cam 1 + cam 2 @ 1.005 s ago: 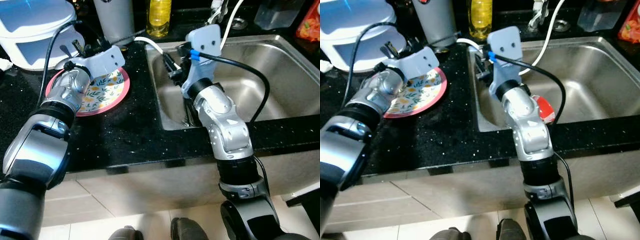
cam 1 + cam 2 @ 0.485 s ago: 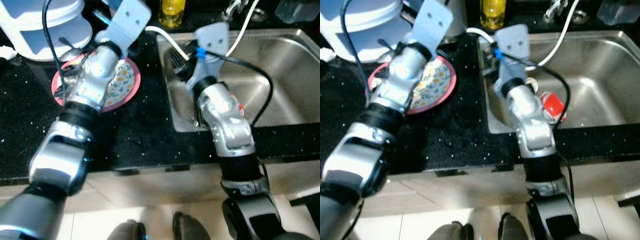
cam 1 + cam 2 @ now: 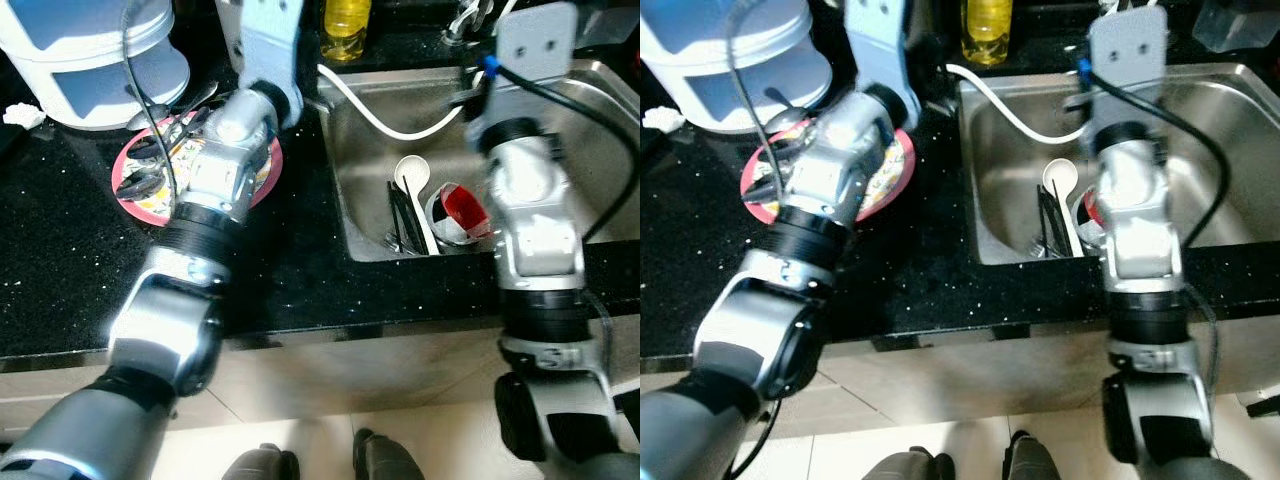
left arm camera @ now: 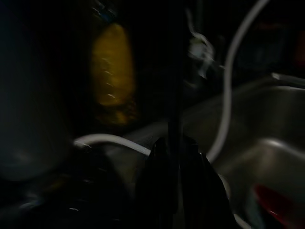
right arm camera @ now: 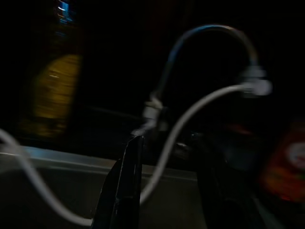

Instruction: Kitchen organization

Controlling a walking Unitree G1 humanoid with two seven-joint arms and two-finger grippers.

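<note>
Nearest is the black counter (image 3: 270, 280), with the steel sink (image 3: 600, 190) set into it on the right. In the sink's near left corner lie dark utensils (image 3: 402, 225), a white spoon (image 3: 410, 180) and a red-and-white cup (image 3: 455, 212). On the counter left of the sink a floral plate (image 3: 262, 172) carries cutlery (image 3: 150, 165).

Both arms are raised over the back of the counter. The left gripper (image 4: 172, 157) has its fingers pressed together on a thin dark rod, pointing toward the yellow bottle (image 3: 345, 22) and a white hose (image 3: 375, 112). The right gripper (image 5: 167, 191) stands spread and empty near the tap (image 5: 157, 102).

Judging from this, the robot is mid-carry — sorting utensils. Next comes a steady lowering and release — where to, I cannot tell.
</note>
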